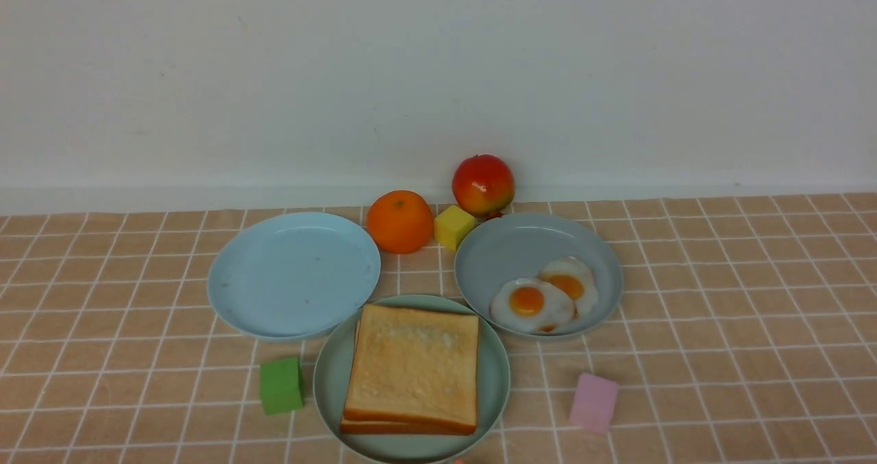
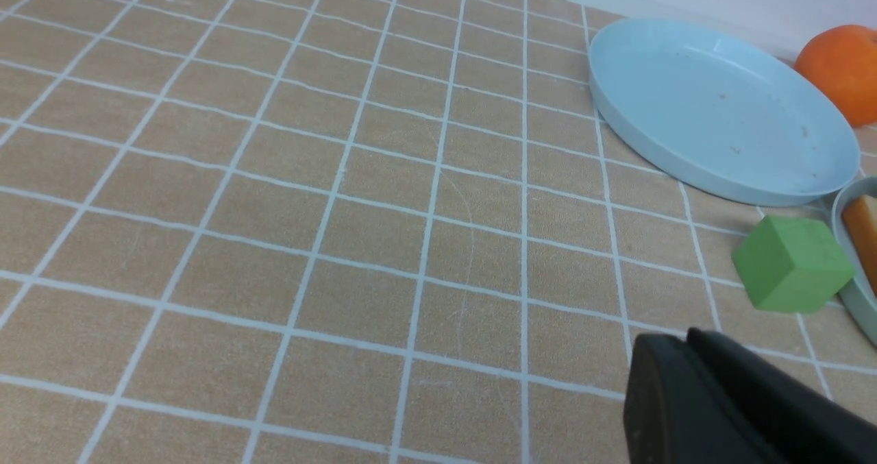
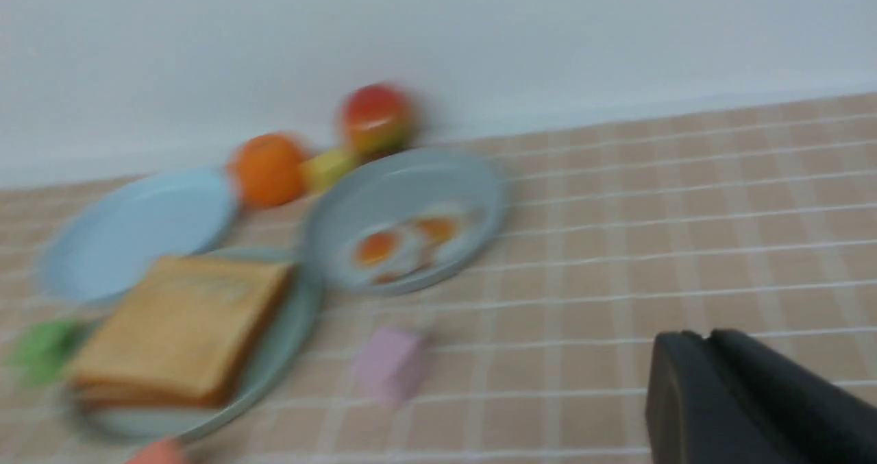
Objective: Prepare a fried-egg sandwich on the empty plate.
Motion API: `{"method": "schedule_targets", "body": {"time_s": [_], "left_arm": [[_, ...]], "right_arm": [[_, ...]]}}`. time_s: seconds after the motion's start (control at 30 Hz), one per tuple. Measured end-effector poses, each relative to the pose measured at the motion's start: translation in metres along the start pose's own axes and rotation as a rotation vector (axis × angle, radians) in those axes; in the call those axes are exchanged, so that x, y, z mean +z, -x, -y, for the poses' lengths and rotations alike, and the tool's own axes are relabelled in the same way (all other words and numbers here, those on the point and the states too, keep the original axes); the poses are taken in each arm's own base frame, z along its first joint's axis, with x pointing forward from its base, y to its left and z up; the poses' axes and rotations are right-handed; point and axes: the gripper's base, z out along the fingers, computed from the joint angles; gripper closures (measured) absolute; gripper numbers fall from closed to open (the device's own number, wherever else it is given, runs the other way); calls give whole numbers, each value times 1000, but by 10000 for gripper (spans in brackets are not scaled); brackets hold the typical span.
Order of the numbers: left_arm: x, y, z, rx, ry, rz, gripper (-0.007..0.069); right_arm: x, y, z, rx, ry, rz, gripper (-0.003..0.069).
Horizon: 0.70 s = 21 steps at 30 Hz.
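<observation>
Front view: two stacked toast slices [image 1: 413, 364] lie flat on the mint-green plate [image 1: 330, 382], nearest the robot. Nearly square, their slightly longer side runs toward the wall; edges sit a little skewed. Two fried eggs [image 1: 545, 294] rest in the grey-blue dish [image 1: 503, 251]. Left gripper [image 2: 688, 344] and right gripper [image 3: 706, 344] fingers appear pressed together, holding nothing.

Bystanders on the checked cloth

An orange [image 1: 399, 221], a yellow cube [image 1: 453, 227] and a red apple [image 1: 483, 184] line up at centre frame by the wall. Left of centre sits a bare sky-blue plate [image 1: 294, 274]. A green cube [image 1: 281, 385] lies lower left, a pink block [image 1: 593, 402] lower right, on the tan tablecloth [image 1: 754, 327].
</observation>
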Motion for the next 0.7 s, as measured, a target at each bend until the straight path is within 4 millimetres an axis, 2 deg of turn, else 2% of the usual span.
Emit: {"method": "schedule_targets", "body": {"time_s": [0.07,0.13,0.3,0.33,0.37,0.7], "left_arm": [[0,0,0,0,0,0,585],[0,0,0,0,0,0,585],[0,0,0,0,0,0,578],[0,0,0,0,0,0,578],[0,0,0,0,0,0,575],[0,0,0,1,-1,3,566]], "right_arm": [[7,-6,4,-6,-62,13,599],[21,-23,13,-11,-140,13,594],[46,-70,26,-2,-180,-81,586],[46,-70,26,-2,-180,-78,585],[52,-86,30,2,-186,-111,582],[55,-86,32,-24,-192,-51,567]]}}
